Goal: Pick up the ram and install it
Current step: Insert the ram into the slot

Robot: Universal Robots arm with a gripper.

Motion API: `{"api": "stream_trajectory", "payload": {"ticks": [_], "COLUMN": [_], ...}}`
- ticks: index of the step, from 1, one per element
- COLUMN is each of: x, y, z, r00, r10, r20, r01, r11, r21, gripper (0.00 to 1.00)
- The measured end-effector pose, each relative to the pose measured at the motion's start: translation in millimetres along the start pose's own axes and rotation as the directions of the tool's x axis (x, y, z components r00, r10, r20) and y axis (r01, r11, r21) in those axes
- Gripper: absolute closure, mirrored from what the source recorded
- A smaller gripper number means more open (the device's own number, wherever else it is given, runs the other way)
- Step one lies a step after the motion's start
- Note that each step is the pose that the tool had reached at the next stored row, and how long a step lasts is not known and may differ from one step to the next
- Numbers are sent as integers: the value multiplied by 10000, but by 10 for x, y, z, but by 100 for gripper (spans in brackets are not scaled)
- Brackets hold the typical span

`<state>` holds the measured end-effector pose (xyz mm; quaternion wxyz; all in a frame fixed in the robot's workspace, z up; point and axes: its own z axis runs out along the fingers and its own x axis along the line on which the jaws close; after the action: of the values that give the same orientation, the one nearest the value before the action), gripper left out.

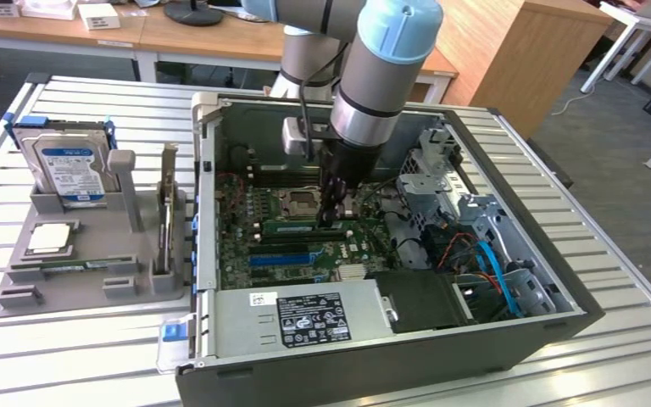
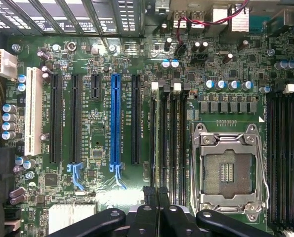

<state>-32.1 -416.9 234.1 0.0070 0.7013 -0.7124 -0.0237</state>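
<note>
Claw (image 1: 332,214) hangs clenched and upright inside the case (image 1: 416,356), tips at one end of the ram (image 1: 289,227), which stands edgewise slotted into the board (image 1: 235,251), probably so pressure seats it squarely.

The grey and blue robot arm (image 1: 371,76) hides the back of the open dark metal computer case (image 1: 416,356) and part of the green motherboard (image 1: 241,246). In the wrist view the black hand (image 2: 156,193) is cut off at the picture's edge. Its tips are closed together, but whether they grip the thin green ram stick (image 1: 294,227) cannot be told. The print on the blue-and-white hard drive label (image 1: 71,165) is too small to read.
</note>
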Motion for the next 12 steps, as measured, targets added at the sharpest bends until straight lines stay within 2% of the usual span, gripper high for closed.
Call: {"api": "stream_trajectory", "payload": {"ticks": [12], "x": [4], "y": [-1], "z": [13], "r00": [10000], "r10": [-11], "r20": [-3], "r01": [11], "r11": [10000], "r21": [1], "gripper": [88]}}
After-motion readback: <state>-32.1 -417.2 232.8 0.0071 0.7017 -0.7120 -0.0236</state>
